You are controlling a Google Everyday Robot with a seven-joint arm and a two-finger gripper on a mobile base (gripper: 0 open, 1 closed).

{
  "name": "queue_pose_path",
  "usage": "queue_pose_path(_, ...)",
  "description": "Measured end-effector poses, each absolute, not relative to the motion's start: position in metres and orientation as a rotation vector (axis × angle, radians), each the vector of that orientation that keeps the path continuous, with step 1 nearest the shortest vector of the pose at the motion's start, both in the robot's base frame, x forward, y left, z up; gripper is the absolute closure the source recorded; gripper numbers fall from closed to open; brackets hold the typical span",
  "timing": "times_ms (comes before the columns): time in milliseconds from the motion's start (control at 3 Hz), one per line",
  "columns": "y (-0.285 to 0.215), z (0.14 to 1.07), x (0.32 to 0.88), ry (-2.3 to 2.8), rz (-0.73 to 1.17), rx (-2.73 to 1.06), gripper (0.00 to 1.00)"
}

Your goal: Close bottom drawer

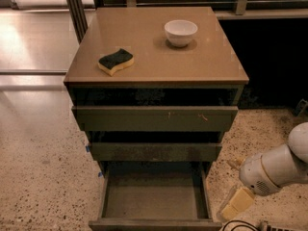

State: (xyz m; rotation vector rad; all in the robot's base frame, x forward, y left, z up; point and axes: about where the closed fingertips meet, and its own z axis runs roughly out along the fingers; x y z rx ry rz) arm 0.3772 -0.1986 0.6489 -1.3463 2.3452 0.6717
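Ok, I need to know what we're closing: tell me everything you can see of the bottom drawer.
The bottom drawer is the lowest and narrowest of the cabinet's three. It is dark olive-grey, matte and handleless. It stands pulled out toward the camera, level, showing a shallow rectangular tray with nothing visible inside. Its front lies at the picture's lower edge. The gripper hangs low to its right, apart from it.
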Motion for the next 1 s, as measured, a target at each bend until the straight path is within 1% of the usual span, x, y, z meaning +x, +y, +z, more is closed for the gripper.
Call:
queue_pose_path(333, -0.1952, 0.6282, 0.3738, 2.347, 0.74, -1.34, 0.16)
queue_pose_path(1000, -0.1952, 0.6282, 0.3738, 2.347, 0.74, -1.34, 0.63)
